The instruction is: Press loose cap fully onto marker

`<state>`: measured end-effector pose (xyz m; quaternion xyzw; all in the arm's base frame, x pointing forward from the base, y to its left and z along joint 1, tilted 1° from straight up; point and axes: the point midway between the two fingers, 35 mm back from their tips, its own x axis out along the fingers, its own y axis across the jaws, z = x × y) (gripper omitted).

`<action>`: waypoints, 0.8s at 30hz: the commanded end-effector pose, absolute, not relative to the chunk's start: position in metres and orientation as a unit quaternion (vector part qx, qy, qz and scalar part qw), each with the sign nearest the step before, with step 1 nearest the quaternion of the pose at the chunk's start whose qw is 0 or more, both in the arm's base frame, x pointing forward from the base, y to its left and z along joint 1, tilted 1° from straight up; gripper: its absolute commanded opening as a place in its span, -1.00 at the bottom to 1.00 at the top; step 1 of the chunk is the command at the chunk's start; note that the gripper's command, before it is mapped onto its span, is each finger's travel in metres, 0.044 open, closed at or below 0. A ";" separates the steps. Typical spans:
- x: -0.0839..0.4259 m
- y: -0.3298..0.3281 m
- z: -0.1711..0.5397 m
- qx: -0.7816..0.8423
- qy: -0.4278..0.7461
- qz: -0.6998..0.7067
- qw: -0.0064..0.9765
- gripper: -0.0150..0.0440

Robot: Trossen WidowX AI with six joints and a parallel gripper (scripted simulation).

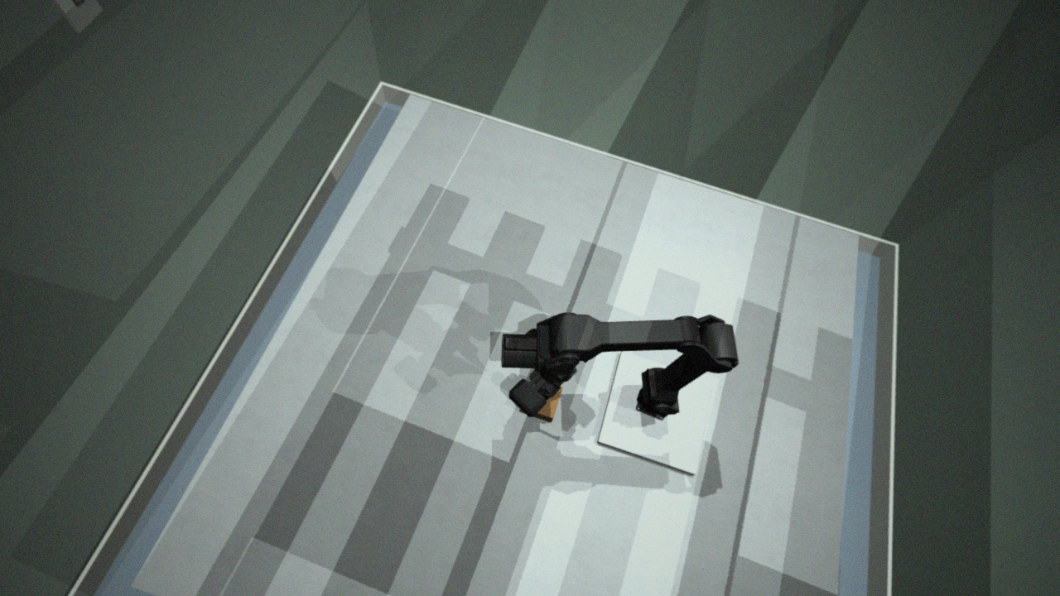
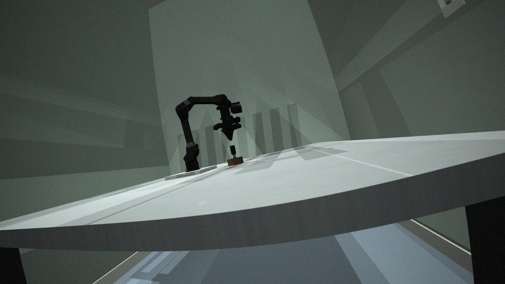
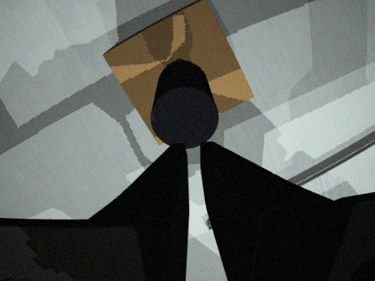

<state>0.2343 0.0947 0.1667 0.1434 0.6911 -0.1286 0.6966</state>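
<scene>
The black cap (image 2: 232, 149) (image 3: 184, 117) sits over the marker, which stands in the orange-brown holder block (image 1: 551, 407) (image 2: 235, 161) (image 3: 219, 58). A short light piece of the marker (image 2: 234, 156) shows between cap and block in the exterior view. Whether the cap is fully clicked on cannot be told. My gripper (image 2: 230, 140) (image 3: 192, 156) is shut on nothing, with only a narrow slit between its fingers. Its tips are just above the cap, with a small gap in the exterior view. In the top view the arm hides the cap and fingertips.
The arm's base (image 1: 657, 404) (image 2: 191, 164) stands on a thin white plate (image 1: 629, 447) beside the holder block. The table (image 1: 355, 548) (image 2: 282, 190) carries many shadows, including the arm's own.
</scene>
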 end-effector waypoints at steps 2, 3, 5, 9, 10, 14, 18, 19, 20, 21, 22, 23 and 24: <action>0.234 0.095 0.164 -0.018 0.700 0.030 0.713 -0.49; 0.234 0.095 0.164 -0.018 0.700 0.030 0.713 -0.49; 0.234 0.095 0.164 -0.018 0.700 0.030 0.713 -0.49; 0.234 0.095 0.164 -0.018 0.700 0.030 0.713 -0.49; 0.234 0.095 0.164 -0.018 0.700 0.030 0.713 -0.49; 0.234 0.095 0.164 -0.018 0.700 0.030 0.713 -0.49; 0.235 0.095 0.162 -0.018 0.700 0.030 0.713 -0.49; 0.235 0.095 0.161 -0.018 0.700 0.030 0.713 -0.49; 0.235 0.095 0.160 -0.018 0.700 0.030 0.713 -0.49; 0.235 0.095 0.158 -0.018 0.700 0.030 0.713 -0.49; 0.235 0.095 0.157 -0.018 0.700 0.030 0.713 -0.49; 0.235 0.095 0.155 -0.018 0.700 0.030 0.713 -0.49; 0.235 0.095 0.153 -0.018 0.700 0.030 0.713 -0.49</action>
